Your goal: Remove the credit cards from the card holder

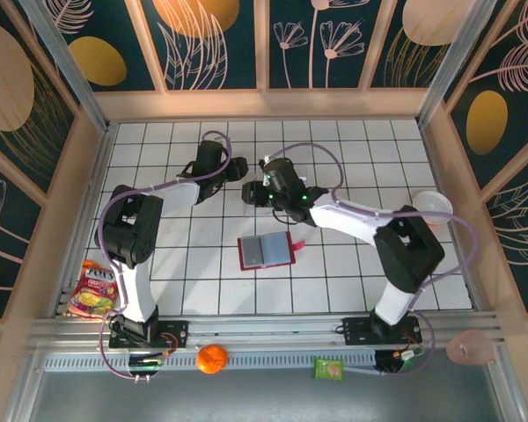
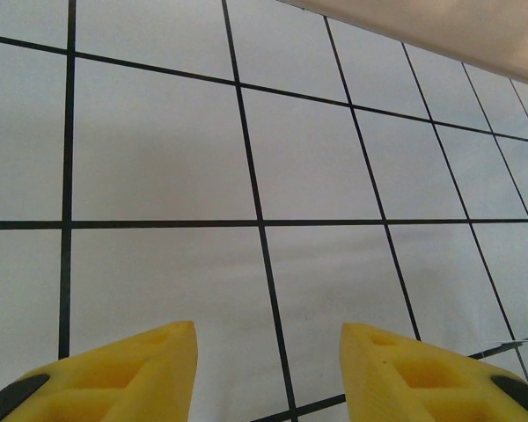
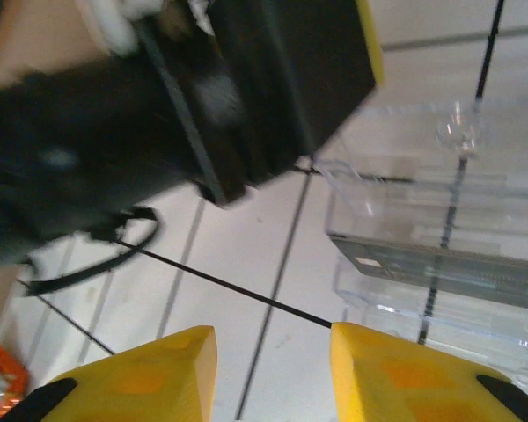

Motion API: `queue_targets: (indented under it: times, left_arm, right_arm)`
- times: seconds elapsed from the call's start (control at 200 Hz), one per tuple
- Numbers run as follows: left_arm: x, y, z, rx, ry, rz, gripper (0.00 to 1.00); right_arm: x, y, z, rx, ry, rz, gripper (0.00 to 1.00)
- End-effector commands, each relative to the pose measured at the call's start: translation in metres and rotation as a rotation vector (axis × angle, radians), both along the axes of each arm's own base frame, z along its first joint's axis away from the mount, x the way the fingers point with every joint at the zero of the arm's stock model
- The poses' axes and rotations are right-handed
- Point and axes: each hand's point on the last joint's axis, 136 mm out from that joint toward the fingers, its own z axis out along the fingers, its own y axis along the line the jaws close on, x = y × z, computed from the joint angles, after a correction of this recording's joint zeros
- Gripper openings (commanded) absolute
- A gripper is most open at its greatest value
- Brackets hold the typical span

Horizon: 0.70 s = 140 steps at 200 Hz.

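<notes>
Your left gripper (image 2: 268, 330) has its jaws partly spread, with nothing between them, only the tiled table (image 2: 158, 149) in front. Your right gripper (image 3: 273, 332) also has its jaws partly spread and holds nothing. Ahead of the right jaws, to their right, a grey card (image 3: 440, 264) sits inside the clear tray (image 3: 396, 141). The red wallet (image 1: 266, 251) lies unfolded on the table, well apart from both jaws and closer to the near edge.

You have a left gripper (image 2: 268, 347) and a right gripper (image 3: 273, 347), two in all. On the desk (image 1: 158, 141) you can count one red card holder (image 1: 266, 251), one clear tray (image 3: 378, 202), one grey card (image 3: 440, 268) and one white bowl (image 1: 433, 207). At the near edge there is one snack bag (image 1: 92, 290), one orange (image 1: 212, 359) and one green packet (image 1: 328, 369).
</notes>
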Motion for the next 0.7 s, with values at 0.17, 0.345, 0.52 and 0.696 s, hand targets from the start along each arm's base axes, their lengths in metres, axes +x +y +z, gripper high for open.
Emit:
queue_targets:
  times: [0.17, 0.345, 0.52, 0.696]
  left_arm:
    - [0.006, 0.002, 0.09, -0.039, -0.142, 0.003, 0.48]
    - [-0.021, 0.013, 0.152, -0.094, -0.24, 0.009, 0.52]
    - [-0.064, 0.032, 0.167, -0.152, -0.272, 0.035, 0.6]
    - [-0.101, 0.062, 0.162, -0.142, -0.293, 0.115, 0.97]
  right_arm:
    - [-0.022, -0.042, 0.008, -0.046, -0.017, -0.027, 0.39]
    - [-0.055, -0.059, -0.019, -0.104, 0.062, 0.036, 0.43]
    - [-0.097, -0.057, -0.06, -0.22, 0.13, 0.16, 0.45]
    - [-0.127, -0.037, -0.085, -0.356, 0.106, 0.274, 0.46]
